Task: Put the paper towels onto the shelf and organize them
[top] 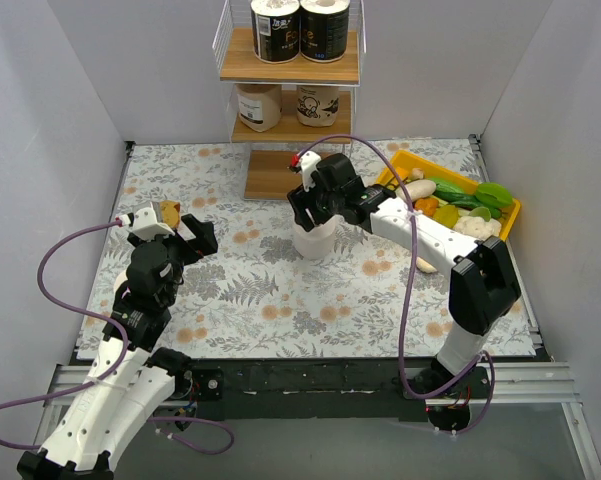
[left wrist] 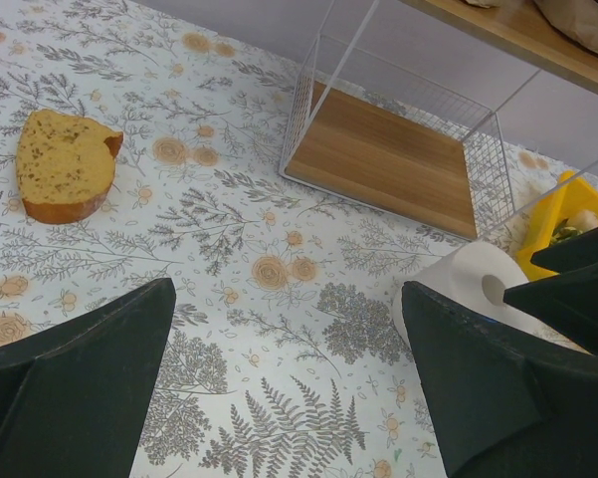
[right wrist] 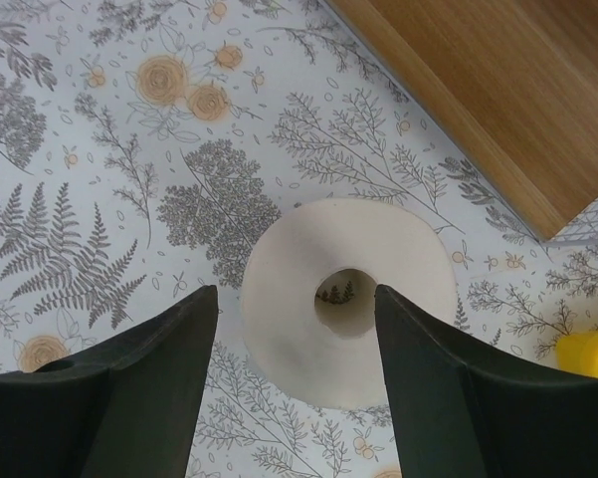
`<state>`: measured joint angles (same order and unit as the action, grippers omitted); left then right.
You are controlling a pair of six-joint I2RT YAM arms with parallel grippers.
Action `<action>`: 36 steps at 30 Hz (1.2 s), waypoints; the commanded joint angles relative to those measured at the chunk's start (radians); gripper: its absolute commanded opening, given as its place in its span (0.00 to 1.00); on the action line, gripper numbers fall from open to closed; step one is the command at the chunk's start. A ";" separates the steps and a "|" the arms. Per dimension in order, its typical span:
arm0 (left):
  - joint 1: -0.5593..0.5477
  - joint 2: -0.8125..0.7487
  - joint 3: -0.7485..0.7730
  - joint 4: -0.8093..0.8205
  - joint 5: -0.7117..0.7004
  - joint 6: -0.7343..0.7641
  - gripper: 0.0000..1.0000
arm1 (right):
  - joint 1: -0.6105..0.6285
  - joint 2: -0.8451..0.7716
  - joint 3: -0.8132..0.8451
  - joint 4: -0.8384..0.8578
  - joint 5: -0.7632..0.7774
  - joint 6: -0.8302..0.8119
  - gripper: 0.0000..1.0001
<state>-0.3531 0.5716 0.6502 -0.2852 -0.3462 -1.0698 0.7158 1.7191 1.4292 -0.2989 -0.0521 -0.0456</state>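
Observation:
One plain white paper towel roll (top: 313, 243) stands on end on the floral cloth in front of the shelf (top: 290, 70). It also shows in the right wrist view (right wrist: 303, 299) and the left wrist view (left wrist: 466, 271). My right gripper (top: 314, 208) is open right above this roll, its fingers over the roll's top (right wrist: 297, 291), the right one by the core. Two black-wrapped rolls (top: 300, 28) stand on the top board, two tan rolls (top: 285, 105) on the middle board. The bottom board (left wrist: 388, 159) is bare. My left gripper (top: 202, 240) is open and empty over the cloth (left wrist: 289, 299). No second white roll shows.
A slice of bread (left wrist: 65, 164) lies on the cloth at the left, also seen from above (top: 168, 211). A yellow tray (top: 513, 215) of vegetables with a white cauliflower (top: 477, 228) sits at the right. Grey walls enclose the table.

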 commanded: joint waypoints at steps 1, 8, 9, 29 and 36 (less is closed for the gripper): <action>-0.004 0.002 0.016 -0.003 -0.020 0.013 0.98 | 0.025 0.062 0.060 -0.057 0.046 -0.004 0.73; -0.004 0.001 0.017 -0.003 -0.027 0.014 0.98 | 0.050 0.112 0.109 -0.108 0.112 -0.010 0.74; -0.004 0.001 0.017 -0.003 -0.030 0.014 0.98 | 0.054 0.120 0.112 -0.117 0.132 -0.010 0.74; -0.004 -0.025 0.019 -0.011 -0.068 0.018 0.98 | 0.094 0.208 0.171 -0.169 0.198 -0.048 0.58; -0.004 -0.059 0.019 -0.014 -0.119 0.014 0.98 | 0.108 0.180 0.172 -0.140 0.247 -0.178 0.43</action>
<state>-0.3538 0.5331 0.6502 -0.2924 -0.4099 -1.0683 0.8078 1.9221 1.5597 -0.4656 0.1452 -0.1143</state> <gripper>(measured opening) 0.981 0.471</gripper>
